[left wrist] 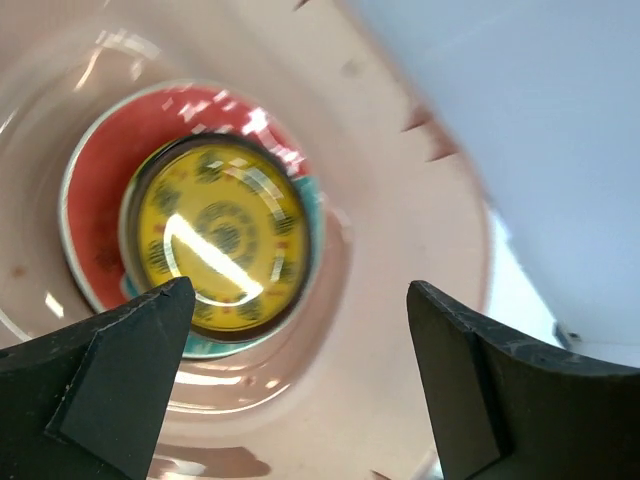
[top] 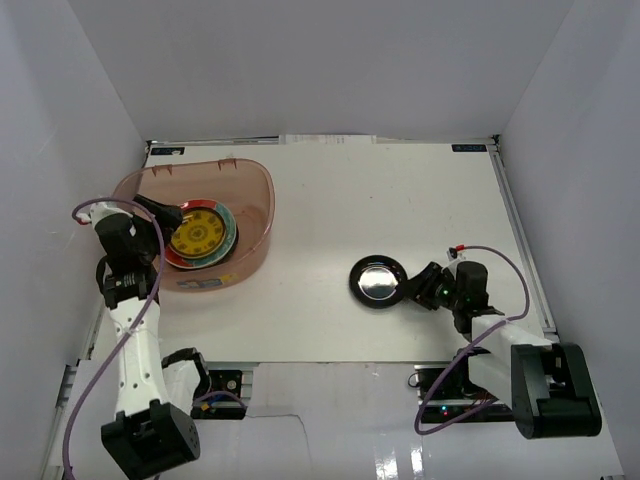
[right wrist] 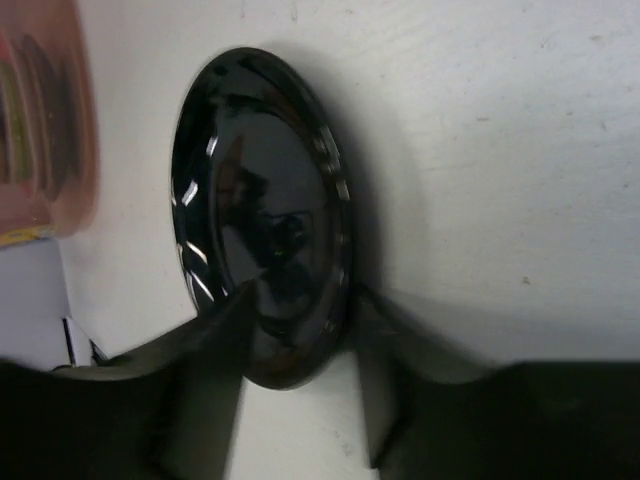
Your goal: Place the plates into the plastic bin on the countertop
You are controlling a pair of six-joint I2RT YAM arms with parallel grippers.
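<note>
The translucent pinkish plastic bin (top: pixel 262 205) stands at the far left of the white countertop (top: pixel 400 190). Inside it a yellow-brown patterned plate (top: pixel 196 236) lies on a red-and-teal plate (top: pixel 226 240). My left gripper (top: pixel 168 212) hovers over the bin, open and empty; the left wrist view shows the yellow plate (left wrist: pixel 225 235), the red-and-teal plate (left wrist: pixel 92 190) and the bin floor (left wrist: pixel 400 260) below my left gripper (left wrist: pixel 300 288). A glossy black plate (top: pixel 378 280) lies mid-table. My right gripper (top: pixel 408 287) is closing on its near rim (right wrist: pixel 262 200), one finger on each side (right wrist: pixel 300 295). Other plates are out of view.
Metal rails (top: pixel 520 240) run along the table's right edge and front. White walls enclose the back and sides. The bin shows blurred at the left of the right wrist view (right wrist: pixel 40 120). White tabletop lies between the black plate and the bin.
</note>
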